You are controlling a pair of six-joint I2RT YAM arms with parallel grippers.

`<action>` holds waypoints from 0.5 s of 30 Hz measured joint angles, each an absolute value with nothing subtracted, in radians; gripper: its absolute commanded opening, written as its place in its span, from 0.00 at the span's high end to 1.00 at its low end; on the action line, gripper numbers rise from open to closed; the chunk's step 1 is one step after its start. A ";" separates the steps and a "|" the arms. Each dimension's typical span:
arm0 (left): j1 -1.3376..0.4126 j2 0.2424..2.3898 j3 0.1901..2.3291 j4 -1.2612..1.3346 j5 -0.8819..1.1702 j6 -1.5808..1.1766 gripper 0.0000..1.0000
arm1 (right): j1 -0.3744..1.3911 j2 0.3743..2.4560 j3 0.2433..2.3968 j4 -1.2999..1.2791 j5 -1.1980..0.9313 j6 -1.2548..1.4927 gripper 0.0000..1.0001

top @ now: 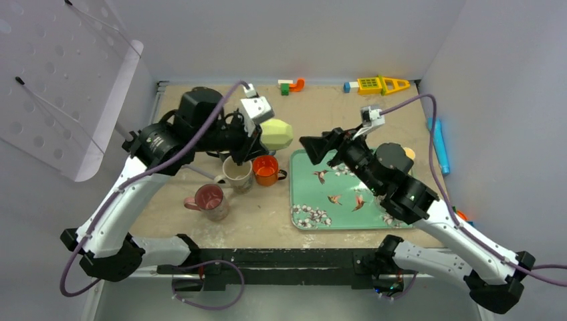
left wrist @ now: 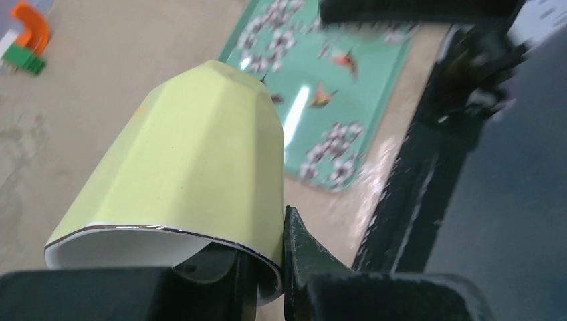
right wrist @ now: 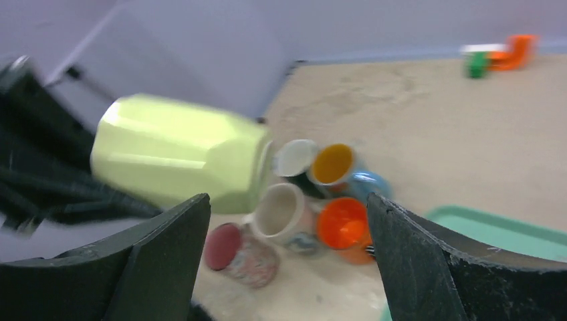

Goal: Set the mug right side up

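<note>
You're maybe halfway: left claw (left wrist: 265,265) pinches the lime mug (top: 276,134) by its rim, sideways in the air, right claw (right wrist: 286,200) gaping and empty, so finishing the flip and setting it down are left.

Not a single word, label, brand or number can be read in any view. The green tray (top: 304,190) is painted with only birds and blossoms. The yellow-green mug (top: 277,134) beside the tray shows plain faceted walls.

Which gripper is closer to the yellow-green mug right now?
Left. The left gripper is shut on the yellow-green mug at its rim, holding it off the table. The right gripper is open over the green tray's far-left corner, apart from the mug.
</note>
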State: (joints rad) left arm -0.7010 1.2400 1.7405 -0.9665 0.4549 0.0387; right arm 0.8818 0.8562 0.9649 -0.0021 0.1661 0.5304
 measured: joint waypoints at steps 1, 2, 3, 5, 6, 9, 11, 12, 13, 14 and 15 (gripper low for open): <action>-0.715 1.243 1.718 -1.008 0.383 0.100 1.00 | 0.861 0.855 0.989 -0.086 0.235 0.535 0.07; -0.739 1.250 1.689 -1.048 0.312 0.156 1.00 | 0.839 0.855 1.003 -0.136 0.279 0.536 0.06; -0.766 1.259 1.663 -1.079 0.263 0.196 1.00 | 0.792 0.855 1.020 -0.207 0.329 0.538 0.04; -0.846 1.297 1.583 -1.157 0.178 0.279 1.00 | 0.703 0.854 1.024 -0.297 0.403 0.534 0.01; -0.883 1.325 1.540 -1.192 0.156 0.310 1.00 | 0.654 0.854 1.024 -0.343 0.439 0.532 0.01; -0.952 1.415 1.417 -1.250 0.105 0.371 1.00 | 0.520 0.849 1.008 -0.434 0.522 0.519 0.01; -0.964 1.472 1.343 -1.261 0.050 0.407 1.00 | 0.442 0.831 0.970 -0.435 0.549 0.501 0.01; -0.964 1.482 1.316 -1.264 0.023 0.421 1.00 | 0.404 0.823 0.946 -0.422 0.557 0.488 0.01; -0.964 1.520 1.298 -1.265 0.004 0.432 1.00 | 0.354 0.818 0.916 -0.413 0.563 0.477 0.01; -0.964 1.540 1.282 -1.262 -0.017 0.442 1.00 | 0.308 0.824 0.894 -0.409 0.565 0.472 0.01; -0.965 1.556 1.269 -1.258 -0.037 0.453 1.00 | 0.264 0.836 0.880 -0.408 0.566 0.471 0.02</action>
State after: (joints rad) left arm -0.9649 1.5562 1.2690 -1.2579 -0.0368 0.4526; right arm 0.2638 0.8356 0.8803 -0.4084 0.5655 0.4713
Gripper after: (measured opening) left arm 0.178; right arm 0.985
